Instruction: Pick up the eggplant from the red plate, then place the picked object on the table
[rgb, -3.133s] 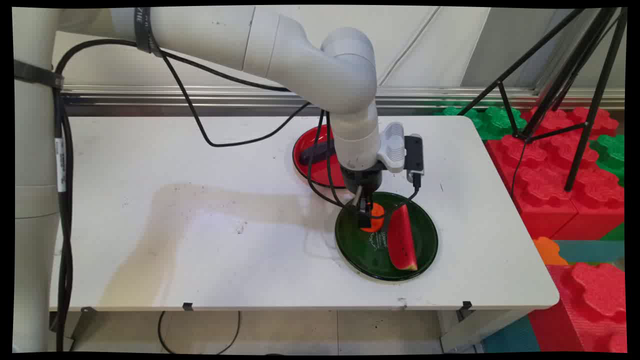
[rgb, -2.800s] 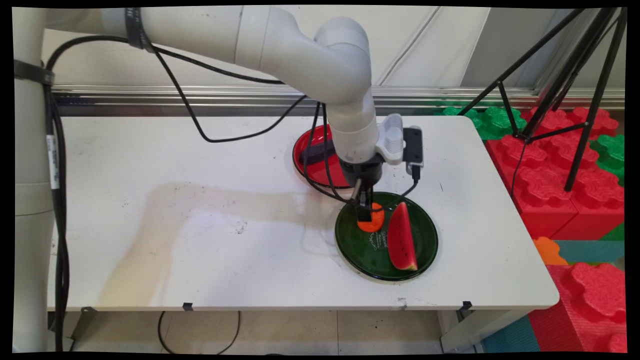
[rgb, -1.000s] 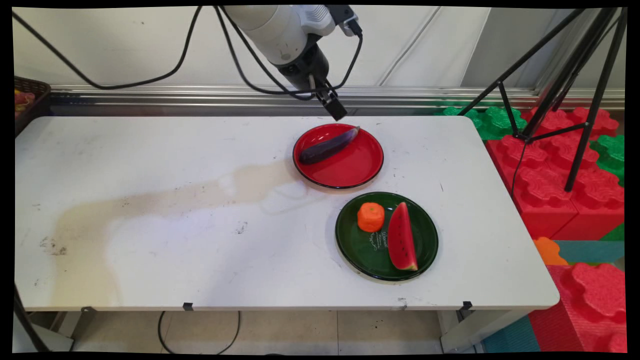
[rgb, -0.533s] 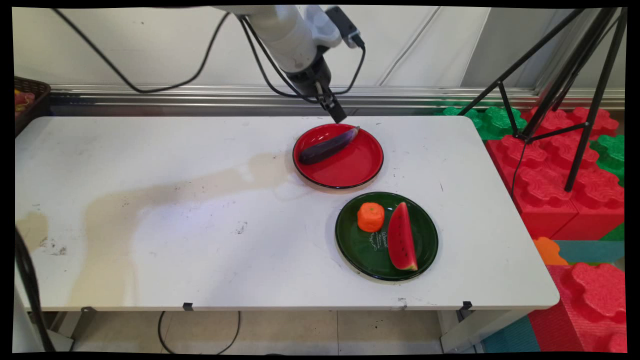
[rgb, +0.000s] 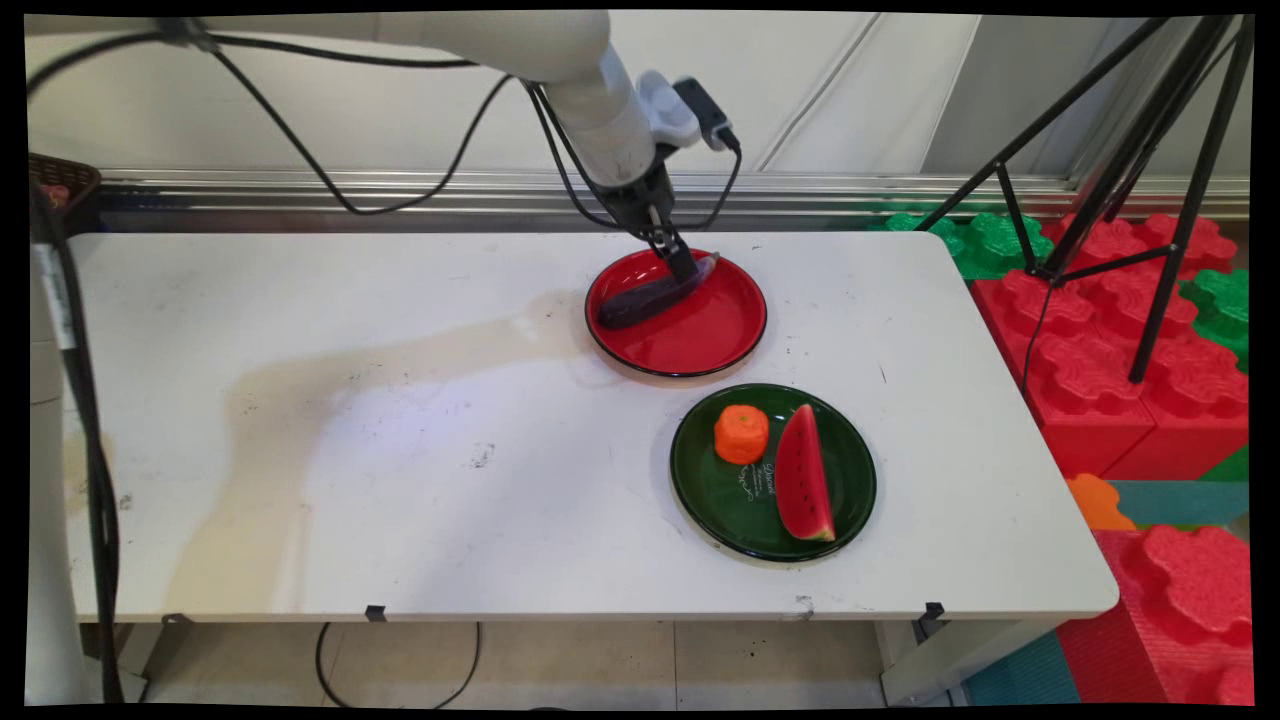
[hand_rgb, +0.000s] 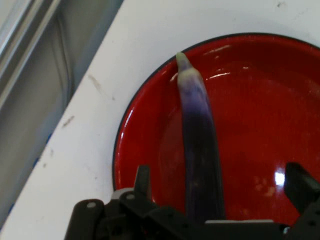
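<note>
In the main view the gripper (rgb: 686, 268) sits low over the red plate (rgb: 700, 340), just above the middle of the frame, right at the pale-tipped end of the eggplant (rgb: 645, 297). The eggplant lies slantwise across the plate's upper left part. In the hand view the fingers (hand_rgb: 142, 180) stand apart, one on each side of the eggplant (hand_rgb: 200, 150), which runs up between them from the bottom edge to its pale tip near the rim of the red plate (hand_rgb: 260, 100); neither finger visibly presses on it.

Lower right of the red plate and close beside it, a green plate (rgb: 850, 480) holds an orange piece (rgb: 741, 434) on its left and a watermelon slice (rgb: 802, 475) just to the right. Both plates rest on the white table (rgb: 350, 430).
</note>
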